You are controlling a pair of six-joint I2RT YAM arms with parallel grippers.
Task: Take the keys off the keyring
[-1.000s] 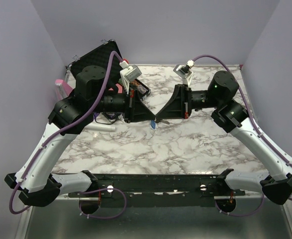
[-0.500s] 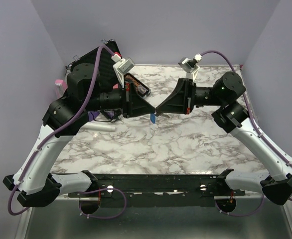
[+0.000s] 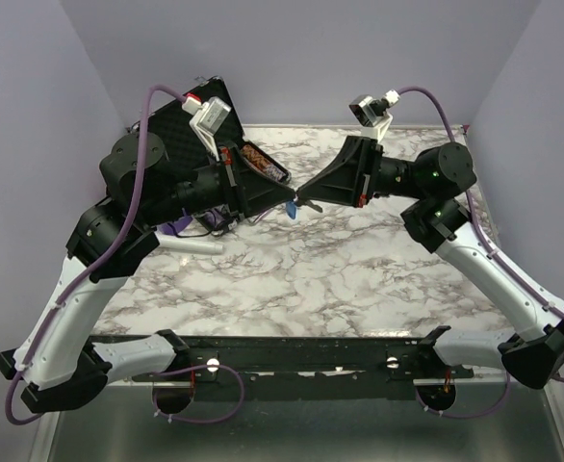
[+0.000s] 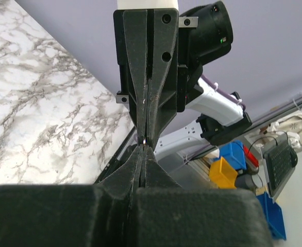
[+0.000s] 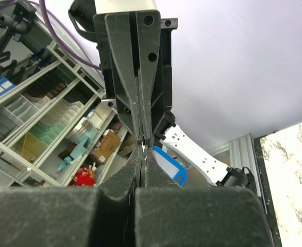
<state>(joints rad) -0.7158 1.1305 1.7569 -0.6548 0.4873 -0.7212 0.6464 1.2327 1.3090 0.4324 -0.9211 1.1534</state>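
My left gripper (image 3: 292, 197) and right gripper (image 3: 302, 198) meet tip to tip in the air above the marble table (image 3: 340, 279), both shut. The keyring's blue tag (image 3: 291, 209) dangles just under the meeting point, on the left gripper's side. It also shows beside my right fingertips, tag (image 5: 167, 168). A thin dark grey piece that looks like a key (image 3: 313, 204) pokes out under the right gripper's tip. A glint of metal (image 4: 143, 139) shows between the two sets of tips in the left wrist view. The ring itself is hidden by the fingers.
A black case (image 3: 200, 111) stands open at the back left, with a tray of chips (image 3: 265, 165) beside it. A white cylinder (image 3: 192, 246) and a purple item (image 3: 174, 229) lie under the left arm. Purple walls enclose the table.
Both grippers rose and moved toward the back of the table, staying shut tip to tip. The blue tag went up with them.
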